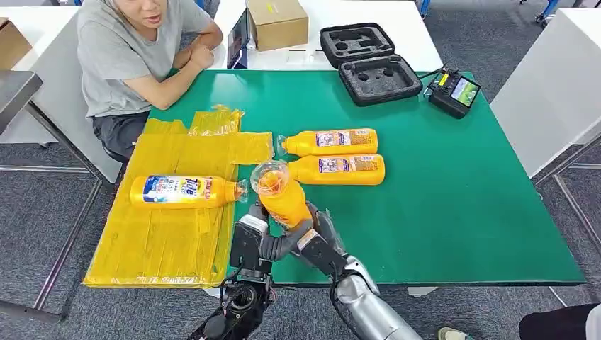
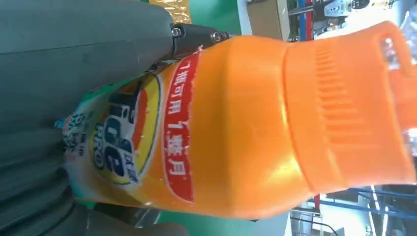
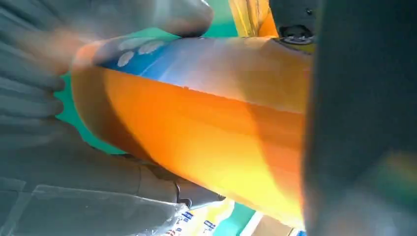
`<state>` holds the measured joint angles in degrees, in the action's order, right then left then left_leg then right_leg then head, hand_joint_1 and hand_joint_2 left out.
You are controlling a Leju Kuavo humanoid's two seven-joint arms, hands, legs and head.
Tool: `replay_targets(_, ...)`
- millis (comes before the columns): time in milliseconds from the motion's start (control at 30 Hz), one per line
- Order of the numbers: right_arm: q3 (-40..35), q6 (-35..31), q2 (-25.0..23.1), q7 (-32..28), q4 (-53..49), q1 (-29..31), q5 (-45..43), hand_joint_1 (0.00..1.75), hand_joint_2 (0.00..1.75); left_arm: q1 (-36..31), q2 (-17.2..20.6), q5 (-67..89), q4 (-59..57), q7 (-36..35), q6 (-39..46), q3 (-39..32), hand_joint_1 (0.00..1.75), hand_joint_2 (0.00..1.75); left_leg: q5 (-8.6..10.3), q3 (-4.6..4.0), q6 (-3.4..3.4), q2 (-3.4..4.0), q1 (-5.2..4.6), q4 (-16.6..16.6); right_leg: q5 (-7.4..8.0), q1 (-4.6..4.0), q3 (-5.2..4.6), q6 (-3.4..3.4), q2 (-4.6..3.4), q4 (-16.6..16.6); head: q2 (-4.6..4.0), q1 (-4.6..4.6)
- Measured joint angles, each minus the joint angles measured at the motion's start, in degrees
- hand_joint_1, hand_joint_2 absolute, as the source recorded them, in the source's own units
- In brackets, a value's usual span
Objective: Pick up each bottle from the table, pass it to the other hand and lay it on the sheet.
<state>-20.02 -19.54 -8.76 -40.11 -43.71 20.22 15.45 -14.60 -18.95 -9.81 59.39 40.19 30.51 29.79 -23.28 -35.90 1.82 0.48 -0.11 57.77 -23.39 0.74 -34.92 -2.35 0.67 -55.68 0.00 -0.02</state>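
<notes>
An orange bottle [image 1: 281,193] with a clear cap stands lifted near the table's front edge, and my right hand is wrapped round its lower body. My left hand [image 1: 256,234] is open beside it on the left and my right hand [image 1: 320,239] grips it from the right. Close up, the bottle [image 2: 236,128] shows its label and ribbed neck beside my left hand [image 2: 74,73]; the same bottle [image 3: 196,132] lies against my right hand [image 3: 74,196]. One bottle [image 1: 186,191] lies on the yellow sheet [image 1: 163,241]. Two more bottles [image 1: 329,142] [image 1: 339,169] lie on the green table [image 1: 453,198].
A person [image 1: 135,57] sits at the table's far left corner with arms on the edge. At the back stand an open black foam case [image 1: 368,62], a cardboard box [image 1: 278,23] and a small black device [image 1: 454,92].
</notes>
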Motion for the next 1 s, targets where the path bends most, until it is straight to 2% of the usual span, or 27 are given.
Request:
replay_targets(100,-0.48,0.0,0.0,0.0,0.33,0.15,-0.07,1.75,1.75,-0.23,-0.02,-0.11,0.0,0.0,0.48,-0.02,1.75,1.75,0.0,0.0,0.0,0.0,0.0,0.0,0.0,0.0,0.0,0.0,-0.01,0.0,0.0,0.0)
replay_targets(233,-0.81,-0.33,-0.11,0.0,0.65,0.38,-0.39,1.52,1.75,-0.41,-0.07,0.57,0.0,0.0,0.57,-0.13,1.75,1.75,0.0,0.0,0.0,0.0,0.0,0.0,0.0,0.0,0.0,0.0,0.0,0.0,0.0,-0.02)
replay_targets(267,-0.85,-0.35,-0.13,0.0,0.7,0.41,-0.52,1.41,1.75,-0.49,-0.09,0.74,0.0,0.0,0.65,-0.18,1.75,1.75,0.0,0.0,0.0,0.0,0.0,0.0,0.0,0.0,0.0,0.0,0.0,0.0,0.0,0.0)
replay_targets(300,-0.9,-0.41,-0.15,0.0,0.74,0.43,-0.66,1.17,1.75,-0.55,-0.15,1.16,0.0,0.0,0.81,-0.22,1.75,1.75,0.0,0.0,0.0,0.0,0.0,0.0,0.0,0.0,0.0,0.0,0.0,0.0,0.0,-0.02)
replay_targets(533,-1.11,-1.01,-0.26,-0.04,0.74,0.5,-1.14,1.17,1.75,-0.72,-0.2,3.06,0.0,0.0,1.22,-0.81,1.75,1.75,0.0,0.0,0.0,0.01,0.0,0.0,0.0,0.0,-0.01,0.0,0.0,0.0,0.0,0.0)
replay_targets(567,-1.11,-1.0,-0.28,-0.04,0.74,0.51,-1.16,1.12,1.75,-0.73,-0.22,3.1,0.0,-0.02,1.25,-0.87,1.75,1.75,0.0,0.0,0.0,0.01,0.0,0.0,0.0,0.0,-0.01,0.0,0.0,0.0,0.0,0.0)
replay_targets(600,-1.11,-1.0,-0.29,-0.04,0.74,0.52,-1.14,0.93,1.75,-0.73,-0.22,3.13,0.0,-0.02,1.25,-0.92,1.75,1.75,0.0,0.0,0.0,0.01,0.0,0.0,0.0,0.0,-0.01,0.0,0.0,0.0,0.0,-0.02)
replay_targets(633,-1.14,-1.0,-0.31,-0.04,0.74,0.52,-1.14,0.59,1.75,-0.73,-0.22,3.15,0.0,0.0,1.27,-0.94,1.75,1.75,0.0,0.0,0.0,0.01,0.0,0.0,0.0,0.0,-0.01,0.0,0.0,0.0,0.0,0.0)
replay_targets(667,-1.14,-1.0,-0.31,-0.04,0.74,0.52,-1.14,0.12,1.75,-0.73,-0.22,3.17,0.0,0.0,1.29,-0.96,1.75,1.75,0.0,0.0,0.0,0.01,0.0,0.0,0.0,0.0,-0.01,0.0,0.0,0.0,0.0,-0.02)
replay_targets(700,-1.14,-1.03,-0.31,-0.04,0.74,0.52,-1.14,0.05,1.75,-0.73,-0.22,3.28,0.0,0.0,1.35,-0.98,1.75,1.75,0.0,0.0,0.0,0.01,0.0,0.0,0.0,0.0,-0.01,0.0,0.0,0.0,0.0,0.0)
replay_targets(733,-1.16,-1.2,-0.33,-0.04,0.74,0.52,-1.14,0.0,1.75,-0.73,-0.22,3.56,0.0,0.0,1.73,-1.03,1.75,1.75,0.0,0.0,0.0,0.01,0.0,0.0,0.0,0.0,0.0,0.0,0.0,0.0,0.0,0.0)
replay_targets(1000,-1.4,-1.9,-0.59,-0.02,0.9,0.51,-2.32,0.0,1.75,-1.01,0.04,7.76,2.06,0.0,5.71,-1.51,1.75,1.75,0.0,-0.01,0.0,0.0,0.0,0.0,0.0,0.0,0.0,0.0,0.0,0.0,0.0,0.0)
